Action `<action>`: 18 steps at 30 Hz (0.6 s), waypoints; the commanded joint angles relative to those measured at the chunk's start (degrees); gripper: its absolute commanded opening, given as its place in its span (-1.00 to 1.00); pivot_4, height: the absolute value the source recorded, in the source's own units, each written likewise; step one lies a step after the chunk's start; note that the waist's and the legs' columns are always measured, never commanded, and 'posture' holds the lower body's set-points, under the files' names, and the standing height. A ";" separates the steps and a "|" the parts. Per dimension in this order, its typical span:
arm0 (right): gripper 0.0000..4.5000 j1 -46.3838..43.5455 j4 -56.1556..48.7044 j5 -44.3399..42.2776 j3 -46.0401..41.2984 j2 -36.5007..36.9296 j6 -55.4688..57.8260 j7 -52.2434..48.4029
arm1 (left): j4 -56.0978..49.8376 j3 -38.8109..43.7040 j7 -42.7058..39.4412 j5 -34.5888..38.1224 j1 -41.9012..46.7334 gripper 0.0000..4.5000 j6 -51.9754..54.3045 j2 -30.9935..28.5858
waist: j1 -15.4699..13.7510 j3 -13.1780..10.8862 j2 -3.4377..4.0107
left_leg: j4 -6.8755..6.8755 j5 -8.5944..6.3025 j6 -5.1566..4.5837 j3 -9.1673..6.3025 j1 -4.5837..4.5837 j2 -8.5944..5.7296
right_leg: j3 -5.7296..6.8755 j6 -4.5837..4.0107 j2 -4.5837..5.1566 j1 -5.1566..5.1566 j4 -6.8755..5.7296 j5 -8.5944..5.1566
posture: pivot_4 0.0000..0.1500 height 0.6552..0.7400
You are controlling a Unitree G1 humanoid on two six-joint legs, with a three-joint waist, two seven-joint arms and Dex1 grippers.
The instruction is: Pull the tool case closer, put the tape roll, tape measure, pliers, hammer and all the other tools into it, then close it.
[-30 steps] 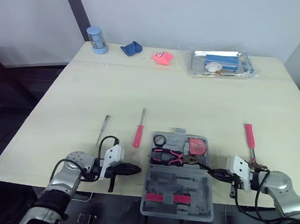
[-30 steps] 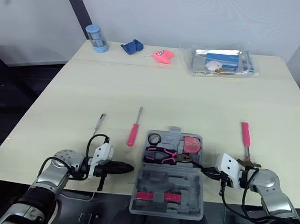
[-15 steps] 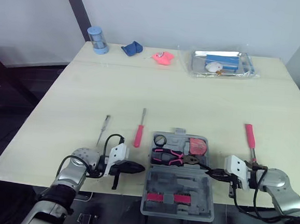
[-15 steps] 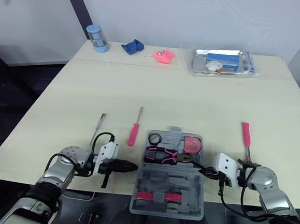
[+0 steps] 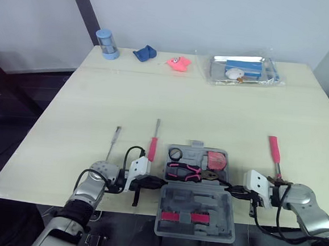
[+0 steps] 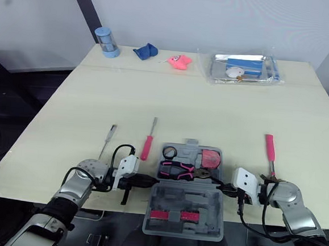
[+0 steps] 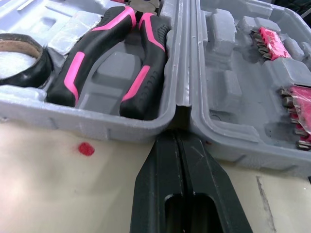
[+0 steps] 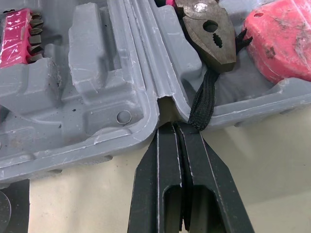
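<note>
A plain pale wall [image 5: 218, 19] rises behind the far edge, with a dark beam [image 5: 82, 5] slanting across it near the far left corner and dark floor [image 5: 12, 105] beyond the left edge. The worktop [image 5: 211, 109] is a broad, matt cream slab. The open grey case [image 5: 195, 202] sits at the middle of the near edge, its tray on the surface and its lid hanging over that edge. A clear packet [image 5: 243, 69] lies at the far edge, towards the right. The left gripper [image 5: 157, 182] lies along the near edge with its fingers [image 7: 160, 184] pressed together, tips at the case's left hinge. The right gripper [image 5: 231, 190] mirrors it, fingers [image 8: 165, 179] also closed on nothing, tips at the right hinge beside a black strap. The pink-handled hammer [image 5: 274, 151] lies right of the case. A red screwdriver [image 5: 151, 147] lies just left of it, and a thin silver one [image 5: 113, 142] further left. The pliers [image 5: 186, 171] lie in the tray, with the red tape measure [image 5: 217, 160] in the tray's far right compartment. A blue cup [image 5: 106, 43], a blue cloth [image 5: 144, 53] and a pink lump [image 5: 179, 63] line the far edge from the left corner inward. The tape roll [image 5: 175, 154] sits in the tray's far left compartment. A small red dot [image 7: 86, 148] marks the surface by the left hinge.
</note>
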State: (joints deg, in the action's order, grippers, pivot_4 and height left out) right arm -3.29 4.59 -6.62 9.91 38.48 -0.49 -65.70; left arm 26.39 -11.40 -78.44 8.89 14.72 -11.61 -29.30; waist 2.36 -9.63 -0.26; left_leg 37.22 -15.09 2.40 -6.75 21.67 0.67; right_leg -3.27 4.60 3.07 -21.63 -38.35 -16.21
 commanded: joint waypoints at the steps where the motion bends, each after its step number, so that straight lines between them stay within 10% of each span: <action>1: -0.99 -0.22 -2.80 -1.01 -0.16 0.24 0.56 0.08 | -0.79 -1.66 0.64 -0.99 -0.13 -1.00 0.93 0.68 | 0.00 0.00 0.00 | 0.00 0.00 0.00 0.00 0.00 0.00 | 0.00 0.00 0.00 0.00 0.00 0.00 | 1.00 1.00; 18: -0.99 -2.76 -2.74 -2.33 -1.90 -1.10 2.18 2.91 | -1.52 0.60 5.08 -0.44 2.98 -1.00 4.53 1.49 | -0.01 -0.01 0.00 | 0.02 0.00 0.00 -0.03 0.02 -0.01 | 0.02 0.00 0.01 -0.01 -0.04 0.00 | 1.00 1.00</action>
State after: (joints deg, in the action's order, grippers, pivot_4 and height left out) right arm -4.74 3.56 -7.15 8.85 38.21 2.44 -63.04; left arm 25.50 -11.19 -74.76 8.34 16.82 -7.10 -28.66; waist 2.35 -9.64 -0.26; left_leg 37.24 -15.09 2.40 -6.78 21.69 0.66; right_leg -3.25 4.60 3.07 -21.64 -38.39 -16.21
